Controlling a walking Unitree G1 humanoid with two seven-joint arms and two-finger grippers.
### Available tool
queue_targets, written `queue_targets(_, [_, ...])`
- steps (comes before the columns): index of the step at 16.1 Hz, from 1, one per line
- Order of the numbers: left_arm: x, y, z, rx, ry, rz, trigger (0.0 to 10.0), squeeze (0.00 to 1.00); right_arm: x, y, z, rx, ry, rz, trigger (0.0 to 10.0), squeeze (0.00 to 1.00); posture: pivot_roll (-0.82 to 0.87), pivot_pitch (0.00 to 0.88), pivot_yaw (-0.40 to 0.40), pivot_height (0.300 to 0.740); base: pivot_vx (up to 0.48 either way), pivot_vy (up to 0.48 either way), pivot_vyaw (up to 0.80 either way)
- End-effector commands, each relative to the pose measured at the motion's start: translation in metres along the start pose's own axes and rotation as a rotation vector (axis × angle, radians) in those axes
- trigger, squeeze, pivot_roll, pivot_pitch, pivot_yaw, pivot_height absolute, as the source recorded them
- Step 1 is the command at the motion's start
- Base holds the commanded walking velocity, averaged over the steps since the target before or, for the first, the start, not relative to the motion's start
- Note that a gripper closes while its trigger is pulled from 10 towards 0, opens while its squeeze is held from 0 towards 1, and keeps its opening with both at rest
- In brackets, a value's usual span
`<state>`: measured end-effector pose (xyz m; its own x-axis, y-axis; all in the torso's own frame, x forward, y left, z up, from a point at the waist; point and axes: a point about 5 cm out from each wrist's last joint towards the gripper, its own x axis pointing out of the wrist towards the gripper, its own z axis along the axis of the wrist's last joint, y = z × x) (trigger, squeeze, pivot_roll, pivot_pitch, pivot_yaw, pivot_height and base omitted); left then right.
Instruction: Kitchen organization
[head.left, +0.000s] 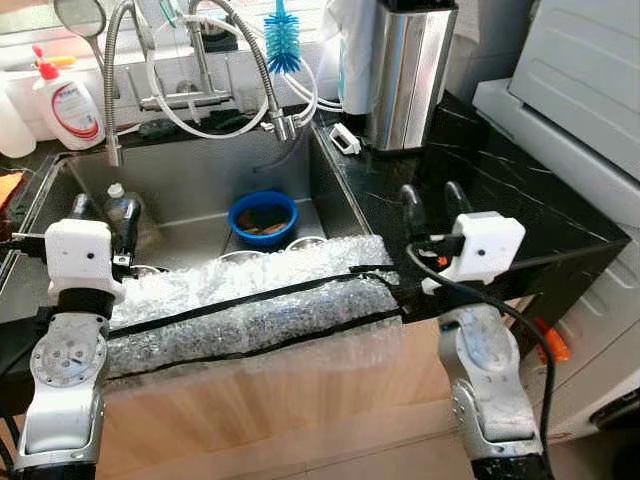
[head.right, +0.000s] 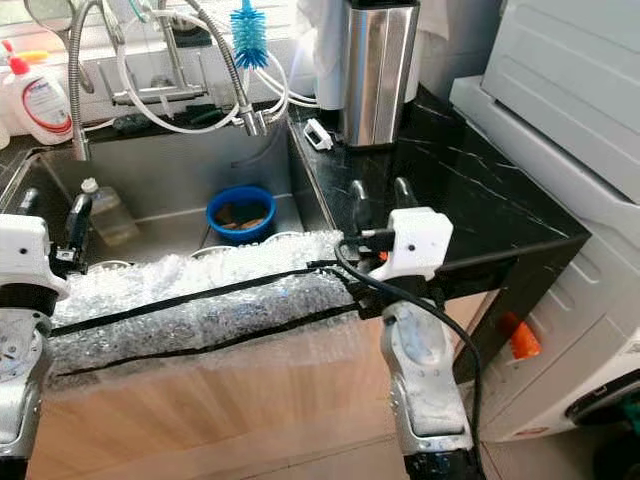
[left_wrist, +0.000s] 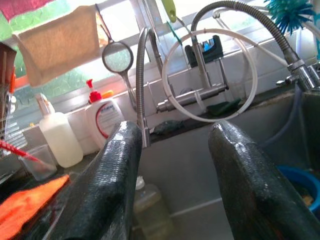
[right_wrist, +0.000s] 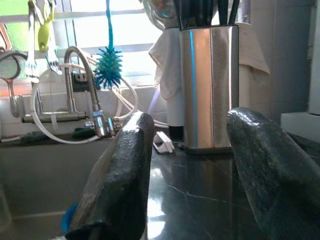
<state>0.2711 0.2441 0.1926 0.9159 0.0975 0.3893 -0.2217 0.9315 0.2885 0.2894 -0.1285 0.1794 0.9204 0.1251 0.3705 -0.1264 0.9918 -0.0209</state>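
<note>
Head views: blue bowl (head.left: 263, 218) sits on the sink (head.left: 190, 175) floor, apart from a clear bottle (head.left: 122, 212) at the sink's left side. Bowl looks like light, stiff plastic with brownish contents, probably wet and slippery; the rim is the likely hold. Right gripper (head.left: 432, 205) hovers over the black counter (head.left: 500, 190), fingers spread.

Left wrist view: left gripper (left_wrist: 175, 165) open, empty, aimed at the faucet (left_wrist: 145, 85).

Right wrist view: fingers parted, facing a steel canister (right_wrist: 210, 85).

white detergent bottle (head.left: 67, 105) with red-ringed label, lettering too blurred to read
</note>
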Motion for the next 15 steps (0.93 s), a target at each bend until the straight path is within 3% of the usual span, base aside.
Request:
queue_targets(1, [-0.002, 0.001, 0.001, -0.013, 0.006, 0.025, 10.0, 0.0, 0.001, -0.001, 0.005, -0.004, -0.029, -0.002, 10.0, 0.0, 0.03, 0.0, 0.018, 0.74, 0.0, 0.0, 0.0])
queue_targets(4, [-0.006, -0.013, 0.0, -0.041, 0.018, 0.017, 10.0, 0.0, 0.006, -0.001, 0.01, -0.016, -0.053, -0.003, 10.0, 0.0, 0.02, 0.0, 0.006, 0.74, 0.0, 0.0, 0.72])
queue_targets(10, [-0.001, -0.015, 0.002, -0.059, 0.006, 0.036, 10.0, 0.0, 0.008, -0.003, 0.008, -0.028, -0.05, 0.006, 10.0, 0.0, 0.03, 0.0, -0.006, 0.74, 0.0, 0.0, 0.77])
queue_targets(15, [-0.006, -0.02, 0.0, -0.075, 0.021, 0.06, 10.0, 0.0, 0.012, -0.004, 0.01, -0.04, -0.053, 0.035, 10.0, 0.0, 0.02, 0.0, -0.026, 0.74, 0.0, 0.0, 0.78])
